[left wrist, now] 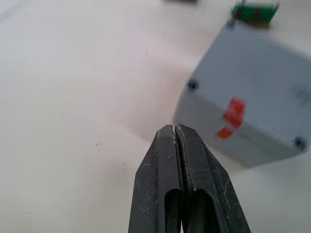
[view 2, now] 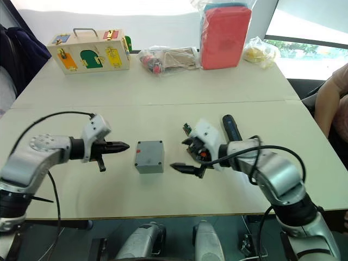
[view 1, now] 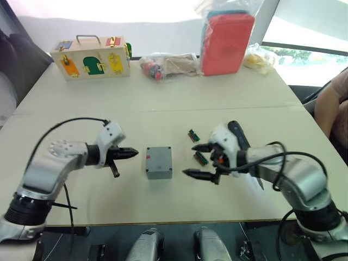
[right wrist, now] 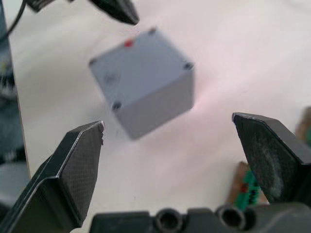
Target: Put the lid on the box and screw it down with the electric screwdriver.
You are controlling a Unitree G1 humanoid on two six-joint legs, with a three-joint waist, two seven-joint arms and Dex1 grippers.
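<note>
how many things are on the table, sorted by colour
grey: 1, the closed square grey plastic box
green: 2, small green circuit pieces
black: 1, slim black stick-shaped tool
red: 1, bagged red flat pack
wood: 1, wooden case with coloured doors
clear bags: 2, one with mixed items, one with yellow
total: 8

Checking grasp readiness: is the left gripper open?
No, the left gripper has its two black fingers pressed together, apart from the box.
</note>
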